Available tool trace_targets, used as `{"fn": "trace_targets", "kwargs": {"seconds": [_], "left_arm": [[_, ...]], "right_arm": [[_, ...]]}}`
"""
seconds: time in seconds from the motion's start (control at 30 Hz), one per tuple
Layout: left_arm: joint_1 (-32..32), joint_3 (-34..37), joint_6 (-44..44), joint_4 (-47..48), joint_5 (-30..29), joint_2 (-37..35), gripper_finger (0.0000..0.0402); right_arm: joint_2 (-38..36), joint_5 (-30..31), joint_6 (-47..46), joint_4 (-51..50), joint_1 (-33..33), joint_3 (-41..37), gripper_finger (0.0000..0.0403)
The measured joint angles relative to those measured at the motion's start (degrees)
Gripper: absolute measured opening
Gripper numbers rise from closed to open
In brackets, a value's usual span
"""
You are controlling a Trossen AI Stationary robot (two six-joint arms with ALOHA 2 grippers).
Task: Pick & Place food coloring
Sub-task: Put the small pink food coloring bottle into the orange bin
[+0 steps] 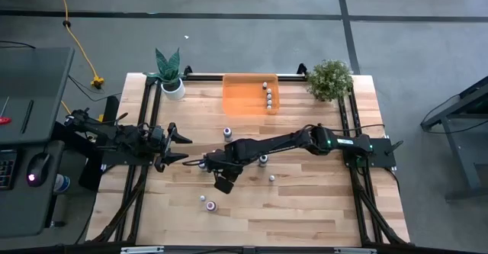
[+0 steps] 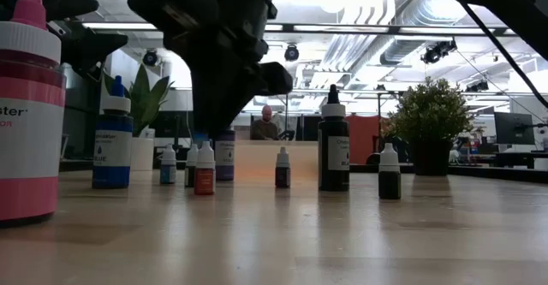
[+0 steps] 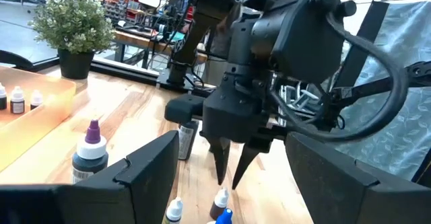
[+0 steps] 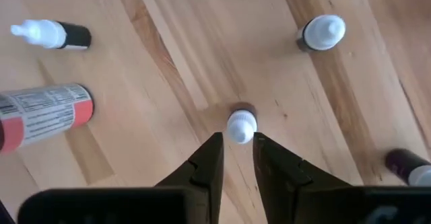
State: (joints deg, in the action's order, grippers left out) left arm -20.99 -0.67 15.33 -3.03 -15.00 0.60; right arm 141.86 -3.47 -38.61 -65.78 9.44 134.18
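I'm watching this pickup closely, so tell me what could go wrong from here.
The right gripper hangs over a small white-capped bottle with only a narrow gap between its fingers; they could land on the cap and tip it. Other bottles stand close, the large red bottle among them; a sideways move might knock them.

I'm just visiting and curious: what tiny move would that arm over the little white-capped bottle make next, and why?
Probably lower a little further: the right end effector hangs above the small upright dropper bottle, its fingers slightly apart, its tips just short of the white cap, nothing gripped yet.

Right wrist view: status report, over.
Right gripper open, tips just short of small white-capped bottle. Left gripper open, waiting. Nothing in the way.
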Motion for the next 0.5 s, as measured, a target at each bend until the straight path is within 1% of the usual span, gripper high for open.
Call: {"fn": "trace_targets", "kwargs": {"seconds": [0.1,0.23,0.33,0.5], "left_arm": [[0.0,0.0,0.0,0.0,0.0,0.0,0.0271],[0.0,0.0,0.0,0.0,0.0,0.0,0.0271],[0.0,0.0,0.0,0.0,0.0,0.0,0.0271],[0.0,0.0,0.0,0.0,0.0,0.0,0.0271]], "right_arm": [[0.0,-0.1,0.6,0.2,-0.1,0.0,0.0095],[0.0,2.5,3.0,0.4,-0.1,0.0,0.0145],[0.0,3.0,4.5,0.5,-0.1,0.0,0.0181],[0.0,3.2,11.2,0.5,0.0,0.0,0.022]]}}
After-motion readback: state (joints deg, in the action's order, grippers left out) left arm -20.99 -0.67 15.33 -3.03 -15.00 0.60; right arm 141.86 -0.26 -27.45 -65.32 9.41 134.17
